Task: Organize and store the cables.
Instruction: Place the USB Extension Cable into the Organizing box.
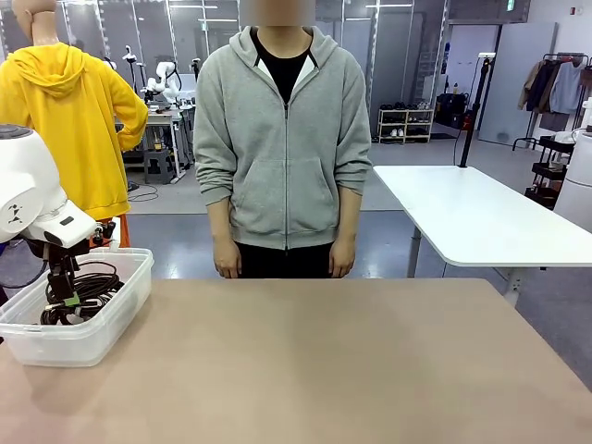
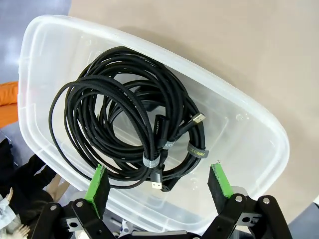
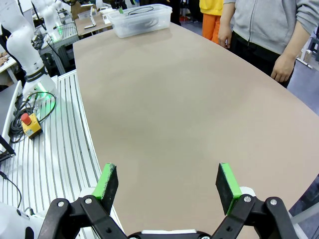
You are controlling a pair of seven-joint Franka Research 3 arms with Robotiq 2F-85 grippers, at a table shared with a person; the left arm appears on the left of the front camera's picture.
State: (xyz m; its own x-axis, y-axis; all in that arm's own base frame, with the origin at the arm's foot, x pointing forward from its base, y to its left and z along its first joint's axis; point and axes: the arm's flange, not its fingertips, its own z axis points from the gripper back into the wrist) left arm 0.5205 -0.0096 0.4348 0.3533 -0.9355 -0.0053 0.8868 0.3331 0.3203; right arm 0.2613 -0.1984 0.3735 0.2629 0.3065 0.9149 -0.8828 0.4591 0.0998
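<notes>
The cables [image 2: 134, 124] are coiled black cords with small plug ends, lying in a clear plastic bin [image 2: 249, 144]. In the front view that bin [image 1: 120, 319] stands at the table's left edge with the cables [image 1: 88, 289] in it. My left gripper [image 1: 63, 294] hangs open just above the coils, its green pads [image 2: 97, 183] wide apart with nothing between them. Over bare tabletop my right gripper [image 3: 167, 183] is open too, holding nothing. Far off in the right wrist view is the bin [image 3: 142, 20].
A person in a grey hoodie [image 1: 282, 139] stands at the far side of the brown table [image 1: 333, 370], hands [image 1: 227, 268] down by their sides. A white table [image 1: 472, 213] stands behind on the right. An emergency stop button [image 3: 27, 124] lies beside the table.
</notes>
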